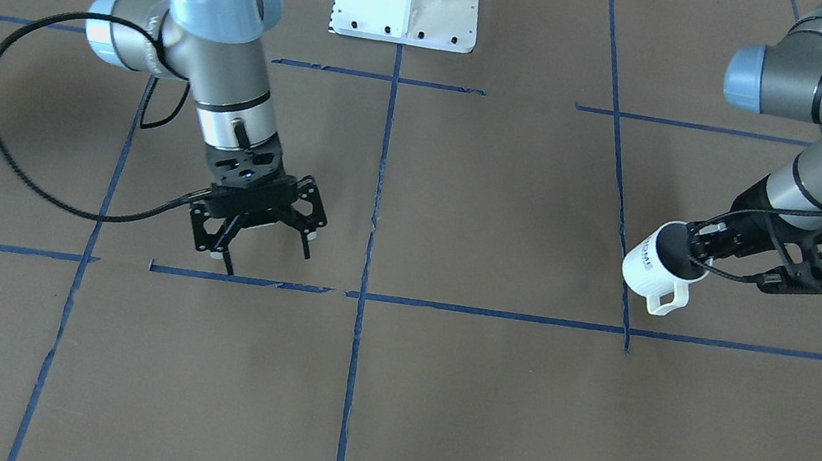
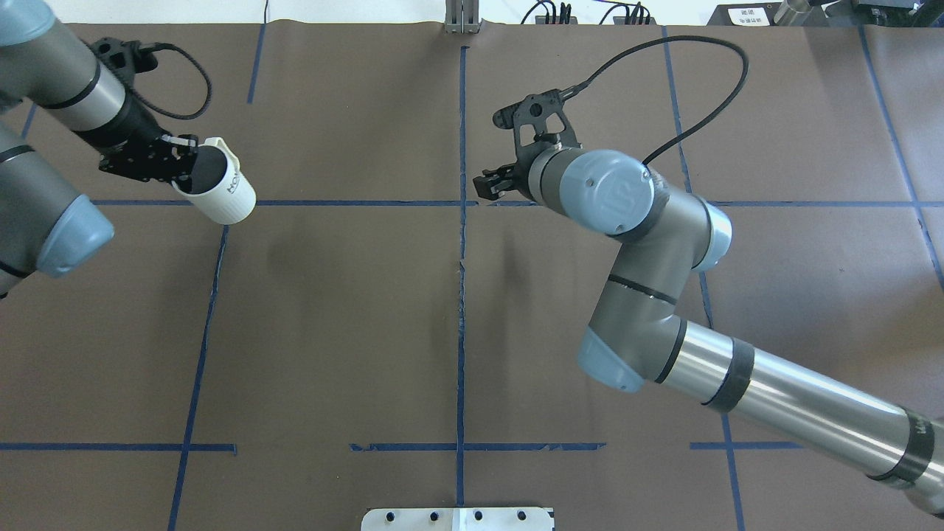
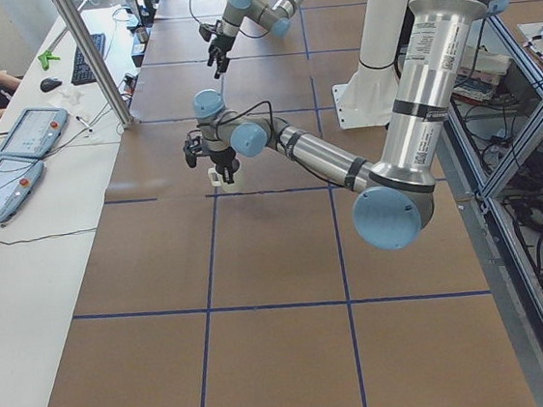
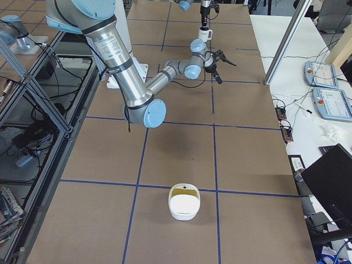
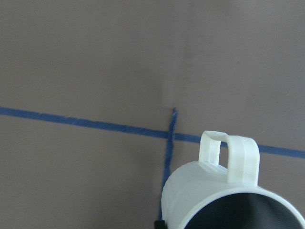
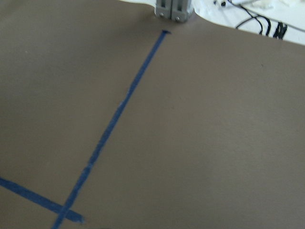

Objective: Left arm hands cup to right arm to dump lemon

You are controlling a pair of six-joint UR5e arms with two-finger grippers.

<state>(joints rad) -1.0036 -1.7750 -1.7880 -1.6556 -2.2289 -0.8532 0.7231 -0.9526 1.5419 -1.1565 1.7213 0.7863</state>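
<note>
Between the closed fingers of the left pincer [image 1: 698, 249] is the rim of the cup [image 1: 659, 270], one finger inside the dark mouth and the other outside the smooth wall. The cup hangs tilted just below and beside this pincer, its mouth turned up toward the wrist and its squarish handle on the side away from the wrist. It appears to be clear of the surface [image 1: 481, 409], though the gap is hard to judge. No view shows the lemon (the inside of the cup reads only as dark grey), so I cannot tell whether it is in there.

Well apart from that pincer, across the centre tape line, the right pincer [image 1: 260, 243] hovers low over the surface with its fingers spread wide and nothing between them.

By my reading, the pick-up is done and the hand-over has not begun. The next move calls for the left arm to carry the cup toward the waiting right pincer, keeping the mouth from tipping further so nothing rolls out. It should present the bare wall or the handle, since its own fingers occupy part of the rim. The right pincer would need to close firmly before the left one lets go.
</note>
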